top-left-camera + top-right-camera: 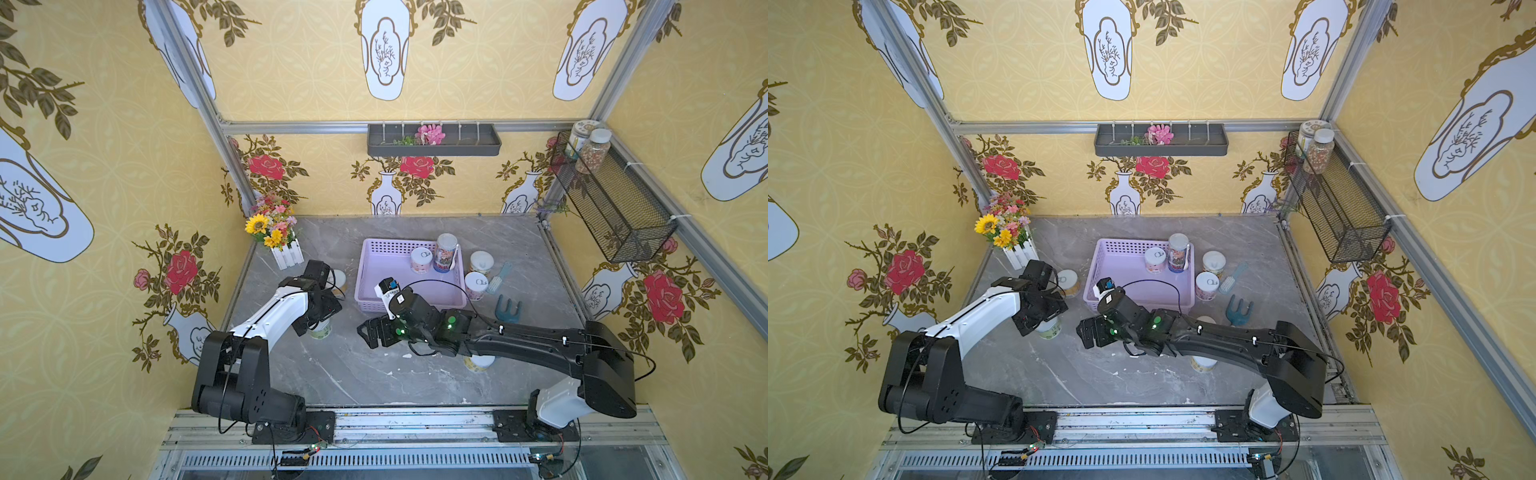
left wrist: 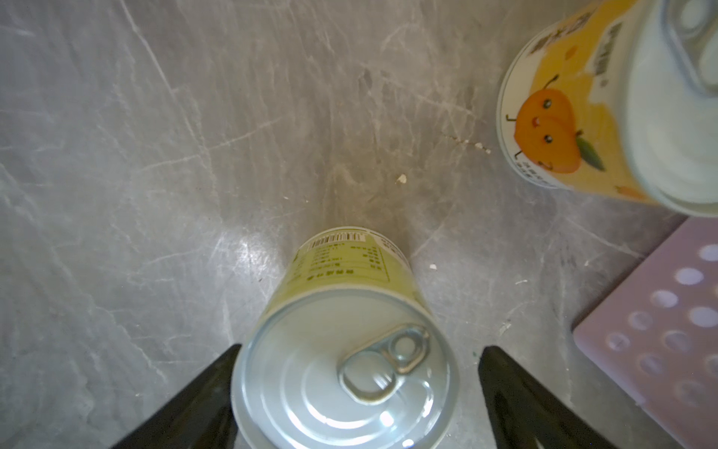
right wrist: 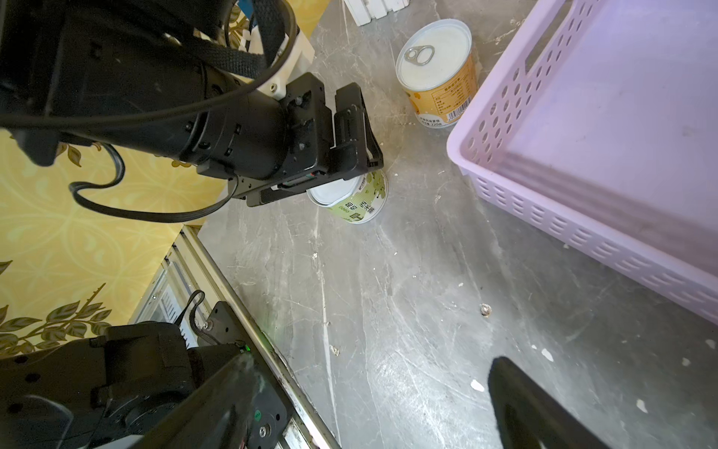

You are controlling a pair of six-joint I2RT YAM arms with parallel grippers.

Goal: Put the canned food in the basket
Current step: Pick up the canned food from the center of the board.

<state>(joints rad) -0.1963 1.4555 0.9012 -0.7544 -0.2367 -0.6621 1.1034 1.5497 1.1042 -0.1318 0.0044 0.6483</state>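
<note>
— Left gripper [image 2: 361, 348], entry 1. State?
— Jaws apart, astride green-label can [image 2: 342, 272]. Can upright on table [image 2: 155, 155], btwn the fingers [image 2: 516, 388]. One finger looks to touch the rim, the other shows a gap. Not clamped yet.
— Entry 2, basket [image 2: 660, 330]?
— Just beside that gripper, on the side twd the right gripper [image 1: 370, 332]; apart from the can. Orange-label can [image 2: 563, 128] stands near, same side, not touching.
— Handling note for the grasp?
— My call: centre first so both pads land together, else the can may skid or tip. Grip the wall below the rim, lift straight, clear the basket wall, mind the orange-label can.
— And the right gripper?
— Jaws wide, nothing btwn them; hovers close by over bare table. Keep paths apart.
— View notes?
— Left wrist view alone shows the finger gap; top views hide it under the left arm. Right wrist view gives the side look: gripper down over the lid. Only top views show basket contents: pink-label can [image 1: 421, 259] and taller can [image 1: 445, 252], at the basket's far end from entry 1. Part-hidden can lid [image 1: 1206, 320] past the right forearm shows in a top view only.
</note>
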